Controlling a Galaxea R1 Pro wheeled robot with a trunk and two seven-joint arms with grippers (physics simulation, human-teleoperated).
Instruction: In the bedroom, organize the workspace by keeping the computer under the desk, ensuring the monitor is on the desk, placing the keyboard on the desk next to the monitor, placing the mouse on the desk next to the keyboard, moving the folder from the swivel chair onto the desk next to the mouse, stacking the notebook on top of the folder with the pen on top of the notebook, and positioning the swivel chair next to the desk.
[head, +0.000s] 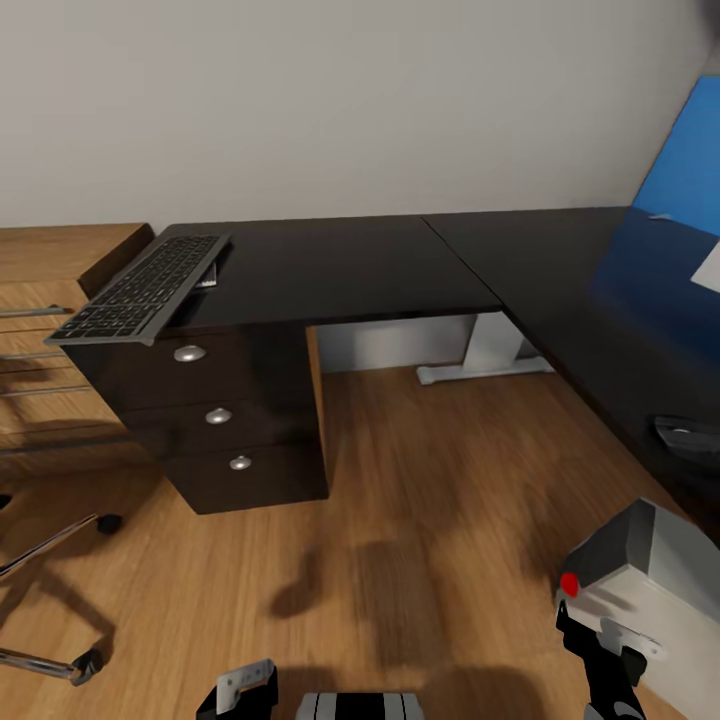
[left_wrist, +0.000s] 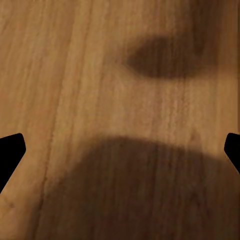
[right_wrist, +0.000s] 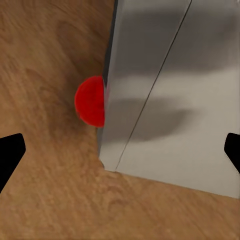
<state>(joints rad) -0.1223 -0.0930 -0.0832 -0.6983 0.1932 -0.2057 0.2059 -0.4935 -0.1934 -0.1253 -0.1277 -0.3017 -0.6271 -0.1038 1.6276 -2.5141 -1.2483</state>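
From the head camera, going left to right: the silver wheeled legs of the swivel chair (head: 50, 600) cross the lower left corner over the light wood floor (head: 430, 480). Behind them stands a light wood cabinet with long bar handles (head: 40, 330). Next comes the long L-shaped black-topped desk (head: 340, 265), its dark drawers with round silver knobs (head: 215, 415) facing the camera and a white metal leg (head: 490, 350) beneath the corner. The flat dark keyboard with rows of grey-black keys (head: 140, 288) lies on the desk's left end, tilted, one corner overhanging the edge. A plain grey-white wall (head: 330, 100) backs the desk. Farther right, the upright blue panel (head: 685, 170) rises at the desk's rear, and a small dark rounded mouse (head: 685, 435) sits near the front edge of the right wing. At the lower right, a grey-white box with a red dot at its corner (head: 635, 575) stands on the floor, close beside the desk's right wing.

The left wrist camera adds the left gripper (left_wrist: 120, 150), its dark fingertips (left_wrist: 10, 150) spread wide over bare shadowed floor, holding nothing. The right wrist camera shows the right gripper (right_wrist: 120, 150), fingers equally wide apart and empty, hanging directly above that box's silver face (right_wrist: 175, 100) and its red dome (right_wrist: 91, 101).
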